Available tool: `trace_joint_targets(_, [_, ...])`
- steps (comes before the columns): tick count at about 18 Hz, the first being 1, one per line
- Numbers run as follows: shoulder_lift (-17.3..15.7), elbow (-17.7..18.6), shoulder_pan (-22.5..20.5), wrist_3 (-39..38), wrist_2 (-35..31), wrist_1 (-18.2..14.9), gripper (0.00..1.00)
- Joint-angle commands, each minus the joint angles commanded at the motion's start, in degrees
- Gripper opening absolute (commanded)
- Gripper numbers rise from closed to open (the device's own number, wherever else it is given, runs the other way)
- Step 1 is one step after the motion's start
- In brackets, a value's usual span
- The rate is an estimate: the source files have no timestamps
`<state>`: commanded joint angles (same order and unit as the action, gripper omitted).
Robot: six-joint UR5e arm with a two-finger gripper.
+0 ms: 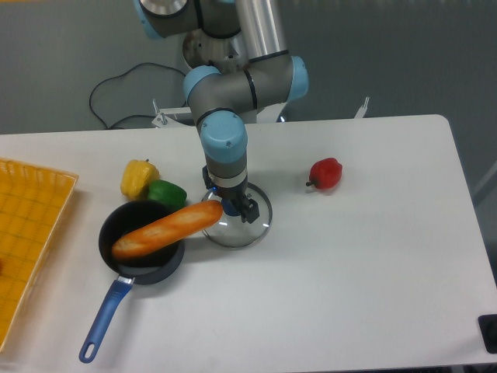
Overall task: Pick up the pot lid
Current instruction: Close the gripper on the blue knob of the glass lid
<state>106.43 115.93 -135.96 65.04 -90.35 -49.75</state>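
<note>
The gripper (228,197) points down over the clear round pot lid (250,232), which lies on the table right of the black pan. Its fingers stand apart, one at the left and one at the right of the lid's blue knob (230,208). The gripper body hides part of the knob and the lid's back portion. It cannot be seen whether either finger touches the knob. The gripper is open.
An orange curved object (167,231) lies in the black pan (154,275) and overlaps the lid's left edge in view. Yellow (140,179) and green (167,193) peppers sit behind the pan. A red object (326,173) is at right, a yellow bin (39,221) far left.
</note>
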Motion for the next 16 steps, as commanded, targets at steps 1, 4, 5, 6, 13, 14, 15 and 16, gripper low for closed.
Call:
trace_joint_targets(1, [0.00,0.00,0.08,0.00,0.00,0.00,1.00])
trace_joint_targets(4, [-0.09,0.18,0.00,0.09,-0.09,0.00,1.00])
trace_joint_targets(5, [-0.09,0.26,0.00,0.17,0.00,0.00,1.00])
trace_joint_targets(6, [-0.09,0.27,0.00,0.09,0.00,0.00,1.00])
trace_joint_targets(13, [0.00,-0.79,0.09,0.09,0.00,-0.09,0.99])
trace_joint_targets(14, [0.00,-0.79,0.09,0.09,-0.09,-0.09,0.94])
trace_joint_targets(15, [0.00,-0.79,0.09,0.00,-0.09,-0.17,0.83])
trace_joint_targets(16, [0.00,-0.79,0.09,0.00,-0.09,-0.18,0.73])
